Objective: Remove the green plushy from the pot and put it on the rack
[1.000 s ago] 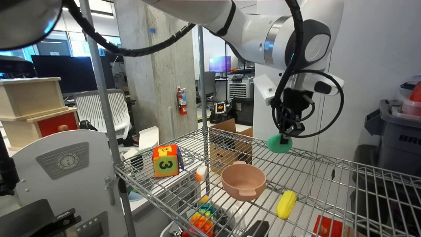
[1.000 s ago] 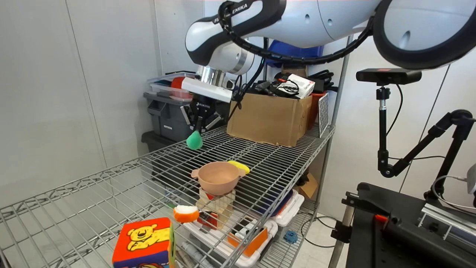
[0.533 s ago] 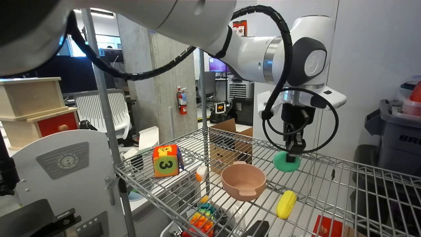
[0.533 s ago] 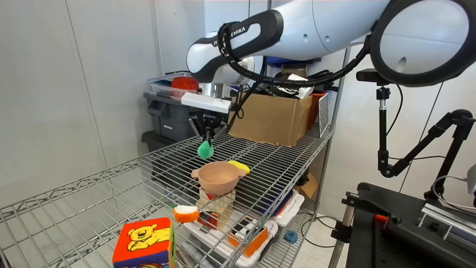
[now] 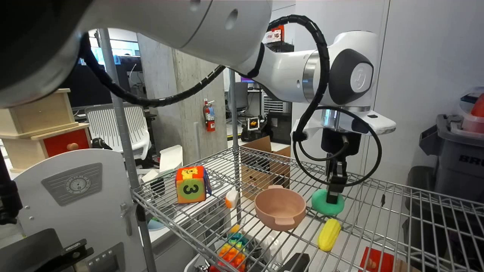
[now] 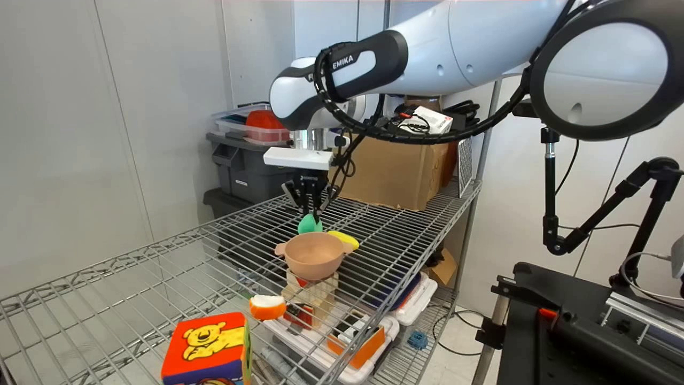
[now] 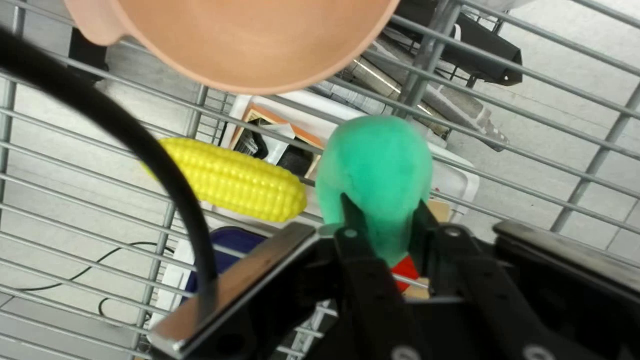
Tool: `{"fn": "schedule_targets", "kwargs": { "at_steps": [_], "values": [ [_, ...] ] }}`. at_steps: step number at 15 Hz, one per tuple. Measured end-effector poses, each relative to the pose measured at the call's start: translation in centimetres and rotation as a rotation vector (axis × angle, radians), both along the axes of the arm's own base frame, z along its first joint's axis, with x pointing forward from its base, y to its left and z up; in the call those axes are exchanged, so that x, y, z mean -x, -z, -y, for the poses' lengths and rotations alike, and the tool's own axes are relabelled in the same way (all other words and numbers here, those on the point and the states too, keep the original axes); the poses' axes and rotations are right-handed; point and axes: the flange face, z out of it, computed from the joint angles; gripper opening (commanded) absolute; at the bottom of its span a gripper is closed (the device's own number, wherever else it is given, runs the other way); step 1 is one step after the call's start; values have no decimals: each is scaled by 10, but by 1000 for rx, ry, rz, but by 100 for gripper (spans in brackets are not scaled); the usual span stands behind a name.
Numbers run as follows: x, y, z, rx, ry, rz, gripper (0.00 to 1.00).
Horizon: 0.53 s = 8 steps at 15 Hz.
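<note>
The green plushy (image 5: 318, 202) is held between the fingertips of my gripper (image 5: 333, 199), low over the rack's wire shelf beside the pot. It also shows in an exterior view (image 6: 308, 224), just behind the pot's rim, and in the wrist view (image 7: 375, 155). I cannot tell whether it touches the wires. The gripper shows shut on it in the wrist view (image 7: 384, 206). The tan-pink pot (image 5: 280, 207) stands upright and empty on the rack (image 5: 135, 192). The pot also shows in an exterior view (image 6: 314, 259) and at the top of the wrist view (image 7: 255, 40).
A yellow corn toy (image 5: 329, 235) lies on the shelf close to the plushy and pot; it also shows in the wrist view (image 7: 235, 180). A colourful soft cube (image 6: 206, 347) and an orange-white piece (image 6: 267, 307) lie farther along. A cardboard box (image 6: 385, 171) stands on the shelf.
My gripper has come down toward the shelf with the green plushy held in it, ending close beside the pot and corn toy. The pot and other toys have not moved.
</note>
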Motion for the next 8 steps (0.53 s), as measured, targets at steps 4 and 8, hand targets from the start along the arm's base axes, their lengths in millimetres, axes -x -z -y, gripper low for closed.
{"fn": "schedule_targets", "kwargs": {
  "at_steps": [4, 8],
  "values": [
    [4, 3, -1, -5, 8, -40, 84],
    [5, 4, -1, -7, 8, -49, 100]
  ]
}}
